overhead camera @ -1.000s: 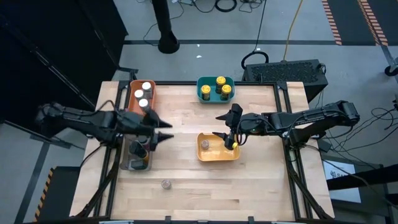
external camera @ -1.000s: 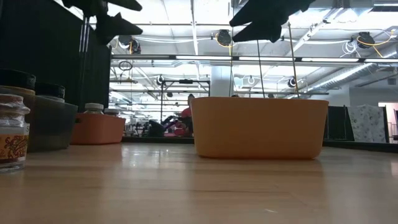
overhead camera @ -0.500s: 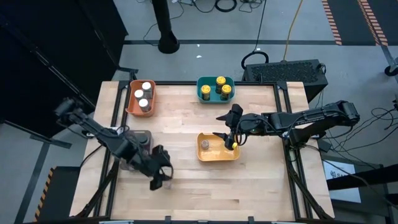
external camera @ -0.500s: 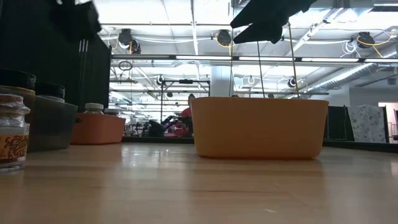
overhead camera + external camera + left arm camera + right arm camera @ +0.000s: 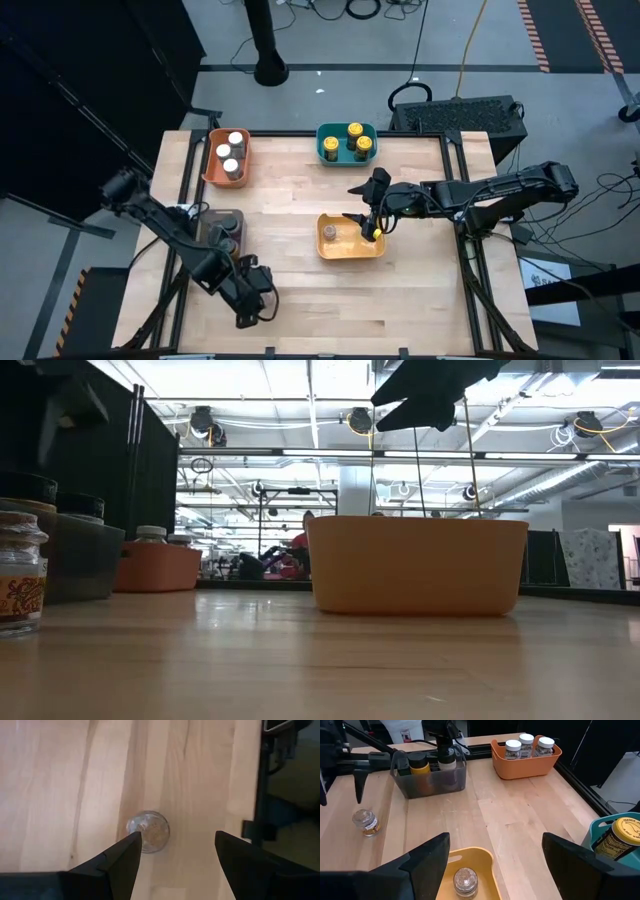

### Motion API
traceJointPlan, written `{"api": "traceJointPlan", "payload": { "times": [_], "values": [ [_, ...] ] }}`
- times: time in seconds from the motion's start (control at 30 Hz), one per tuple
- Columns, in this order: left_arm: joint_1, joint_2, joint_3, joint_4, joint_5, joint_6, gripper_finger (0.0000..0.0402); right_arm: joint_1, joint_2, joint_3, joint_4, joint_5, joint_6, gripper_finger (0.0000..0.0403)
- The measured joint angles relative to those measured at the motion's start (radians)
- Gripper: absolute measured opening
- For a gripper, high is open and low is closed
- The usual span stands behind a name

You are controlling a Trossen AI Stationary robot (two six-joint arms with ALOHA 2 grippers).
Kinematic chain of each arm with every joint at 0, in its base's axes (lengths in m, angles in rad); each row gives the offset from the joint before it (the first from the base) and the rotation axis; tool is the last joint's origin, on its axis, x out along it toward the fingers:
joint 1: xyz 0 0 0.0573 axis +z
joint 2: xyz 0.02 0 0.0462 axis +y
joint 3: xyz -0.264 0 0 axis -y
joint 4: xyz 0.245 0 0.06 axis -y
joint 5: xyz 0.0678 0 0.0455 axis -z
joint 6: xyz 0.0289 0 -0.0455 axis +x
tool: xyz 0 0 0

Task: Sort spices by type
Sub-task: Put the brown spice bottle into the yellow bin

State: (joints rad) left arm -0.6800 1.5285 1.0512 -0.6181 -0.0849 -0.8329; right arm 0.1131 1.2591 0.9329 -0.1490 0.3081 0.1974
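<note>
left end effector [image 5: 175,851] hovers open over pale wooden table [image 5: 60,785].

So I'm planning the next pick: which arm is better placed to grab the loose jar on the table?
Left. Its open tool hovers right over the loose jar near the table's front edge. The right tool, also open, hangs over the yellow bin, well away from it.

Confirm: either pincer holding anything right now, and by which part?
Nothing held. Left pincer is open above the small clear-lidded glass spice jar on the wooden table; right pincer is open over the yellow plastic bin.
</note>
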Motion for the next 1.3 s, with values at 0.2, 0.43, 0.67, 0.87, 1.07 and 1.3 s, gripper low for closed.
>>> {"api": "traceJointPlan", "payload": {
  "times": [0.2, 0.43, 0.67, 0.87, 1.07, 1.3],
  "values": [
    [-0.003, 0.043, 0.0, 0.003, -0.051, 0.01, 0.0258, 0.0, 0.0, 0.0, 0.0, 0.0, 0.0, 0.03],
    [-0.003, 0.098, 0.0, 0.002, -0.06, 0.028, 0.0258, 0.0, 0.0, 0.0, 0.0, 0.0, 0.0, 0.03],
    [-0.003, 0.144, 0.0, 0.0, -0.068, 0.029, 0.0258, 0.0, 0.0, 0.0, -0.002, 0.0, 0.0, 0.03],
    [-0.003, 0.165, 0.0, 0.009, -0.073, 0.032, 0.0258, 0.0, 0.0, 0.0, -0.004, 0.0, 0.0, 0.03],
    [-0.003, 0.196, 0.0, 0.012, -0.084, 0.03, 0.0258, 0.0, 0.0, 0.0, -0.005, 0.0, 0.0, 0.03],
    [-0.003, 0.241, -0.001, 0.034, -0.097, 0.028, 0.0258, 0.0, 0.0, 0.0, -0.006, 0.0, 0.0, 0.03]
  ]
}}
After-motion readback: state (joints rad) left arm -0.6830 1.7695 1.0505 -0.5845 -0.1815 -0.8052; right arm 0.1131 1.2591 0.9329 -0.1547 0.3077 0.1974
